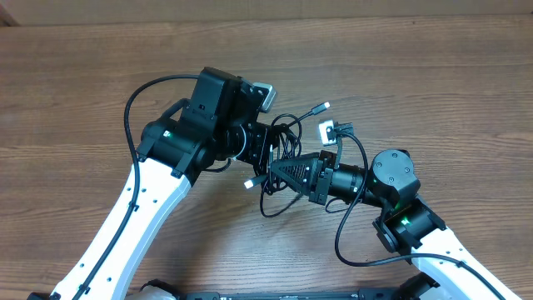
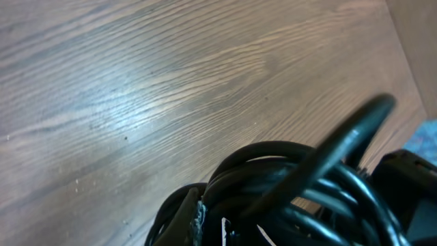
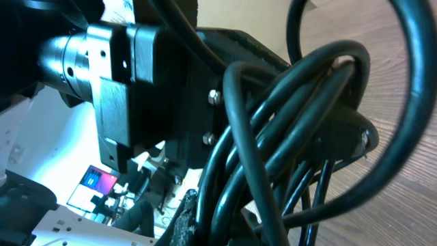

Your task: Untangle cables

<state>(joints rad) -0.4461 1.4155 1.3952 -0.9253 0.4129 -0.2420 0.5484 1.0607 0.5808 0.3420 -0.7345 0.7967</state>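
Note:
The cables [image 1: 290,133] form a knotted black bundle at the middle of the table, held up between both arms. Small plug ends stick out at the upper right and lower left [image 1: 250,183]. My left gripper [image 1: 273,154] is shut on the bundle from the left. My right gripper [image 1: 280,173] is shut on it from the right, just below the left one. In the left wrist view the cables [image 2: 287,178] press against my finger pad [image 2: 212,222]. In the right wrist view loops of cable [image 3: 287,123] fill the jaws [image 3: 225,219], with the left gripper's body [image 3: 136,75] close behind.
The wooden table [image 1: 433,75] lies all around. A thicker arm cord arcs over the left arm [image 1: 133,108] and another loops beside the right arm [image 1: 341,242]. A loop of thin cable hangs down to the table [image 1: 279,210].

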